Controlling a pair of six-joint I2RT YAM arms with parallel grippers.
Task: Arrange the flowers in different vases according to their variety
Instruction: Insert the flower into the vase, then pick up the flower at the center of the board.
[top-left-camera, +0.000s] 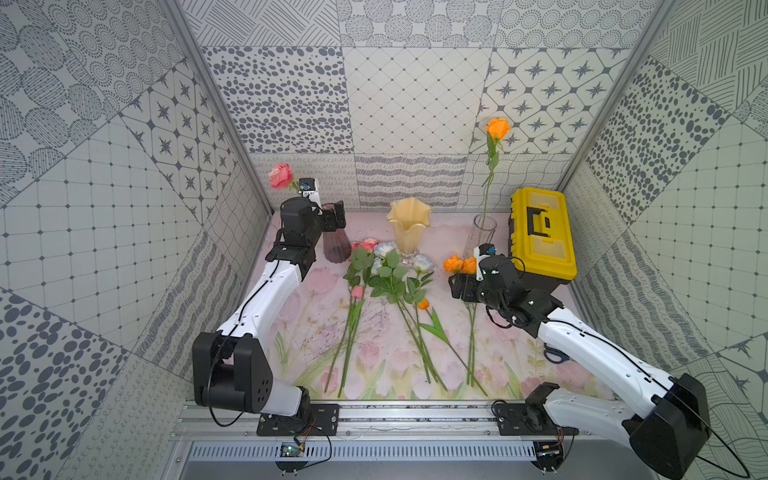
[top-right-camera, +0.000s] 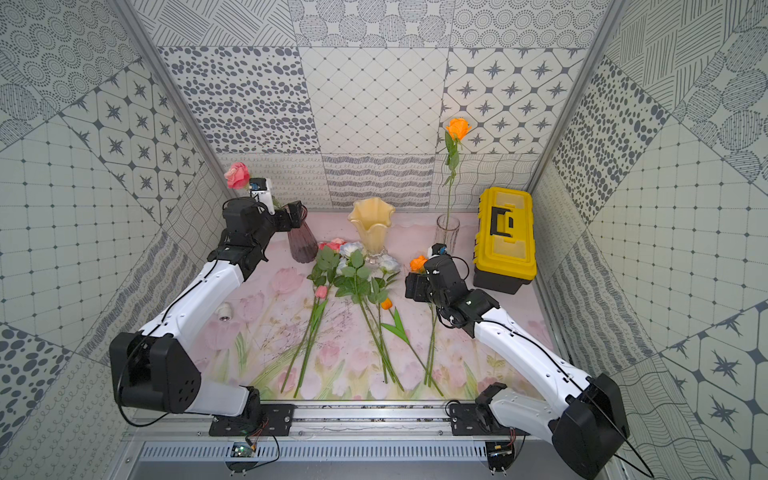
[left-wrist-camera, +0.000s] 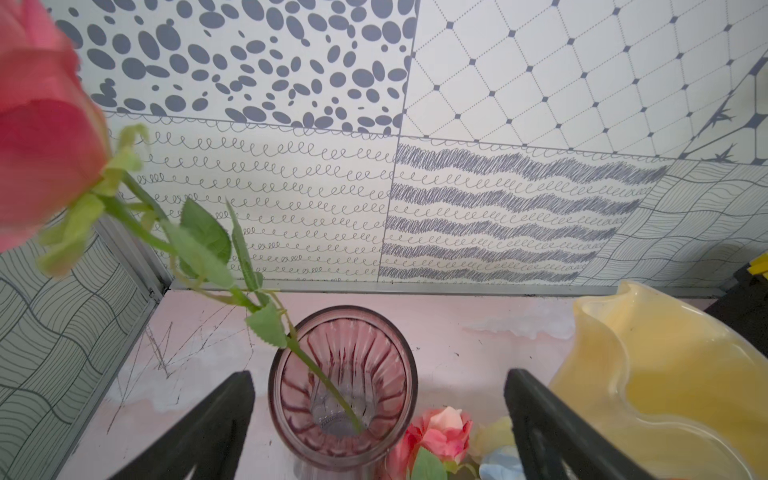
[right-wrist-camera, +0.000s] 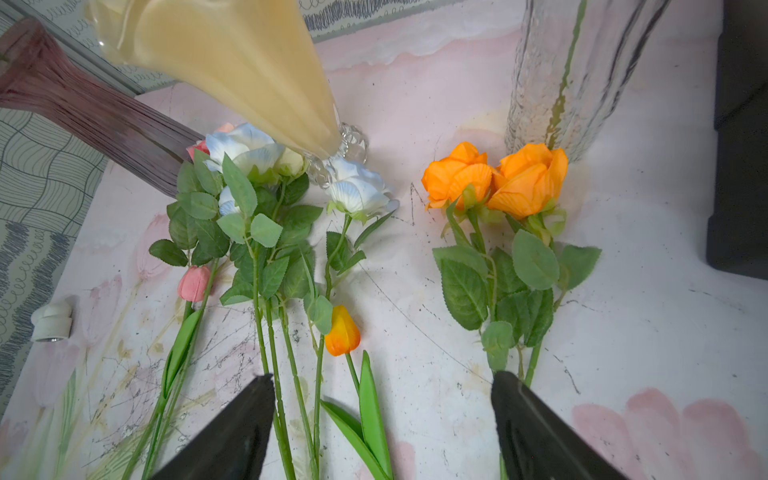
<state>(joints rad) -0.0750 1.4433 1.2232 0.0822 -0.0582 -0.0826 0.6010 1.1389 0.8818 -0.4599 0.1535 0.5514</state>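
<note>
My left gripper (left-wrist-camera: 378, 374) is open above the ribbed purple vase (left-wrist-camera: 343, 378), with nothing between its fingers. A pink rose (top-left-camera: 281, 176) stands in that vase, leaning left. The cream-yellow vase (top-left-camera: 409, 226) holds no flower. One orange rose (top-left-camera: 498, 128) stands in the clear vase (top-left-camera: 484, 230). On the mat lie a pink rose (top-left-camera: 365, 245), white-blue roses (right-wrist-camera: 357, 189), a pink bud (right-wrist-camera: 193, 282), an orange tulip (right-wrist-camera: 341, 330) and two orange roses (right-wrist-camera: 494, 178). My right gripper (right-wrist-camera: 382, 376) hovers open well above the mat, between the tulip's stem and the orange roses' stems.
A yellow-and-black toolbox (top-left-camera: 542, 232) stands at the right, close behind my right wrist. A small white fitting (top-right-camera: 224, 311) lies on the mat near my left arm. Blue-handled scissors (top-left-camera: 555, 355) lie beside my right arm. Patterned walls close in three sides.
</note>
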